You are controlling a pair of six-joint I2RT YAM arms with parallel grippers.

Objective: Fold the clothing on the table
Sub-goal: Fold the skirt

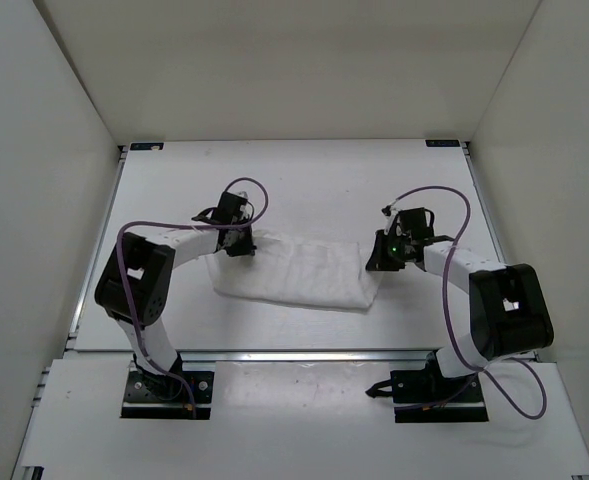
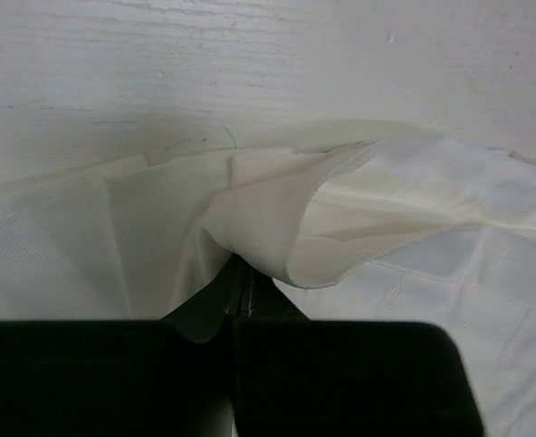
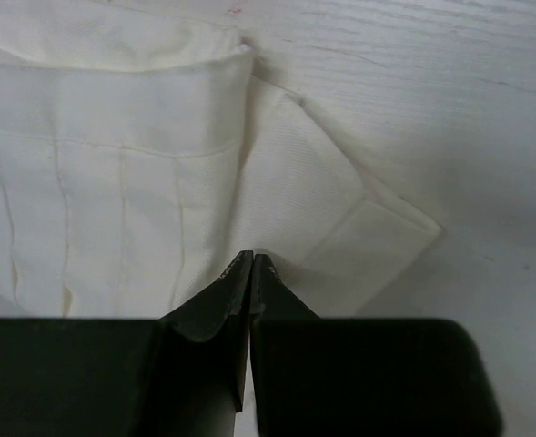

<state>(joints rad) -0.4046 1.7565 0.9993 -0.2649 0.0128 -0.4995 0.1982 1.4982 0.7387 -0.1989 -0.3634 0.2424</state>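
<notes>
Grasp step of the fold in hand, as judged: the clothing (image 1: 292, 275) is lying in the middle of the table (image 1: 324, 180) as a long creased white band, running left to right between the two arms.

At the band's far left corner the left gripper (image 1: 238, 243) is sitting low. In its wrist view it is pinching a raised lip of fabric, which is peeling up and curling over the tips.

At the band's right end the right gripper (image 1: 382, 258) is sitting low too. In its wrist view the fingers (image 3: 222, 300) are pressing together with no gap, tips resting at the near edge of the cloth, beside a cuffed flap (image 3: 377, 232) that is jutting out onto bare table. Whether a layer is being caught on that side: cannot tell; no cloth is showing lifted there.

Judgement: both ends are being adjusted on the table. The next move is calling for the right gripper to open, with the band staying on the table.
</notes>
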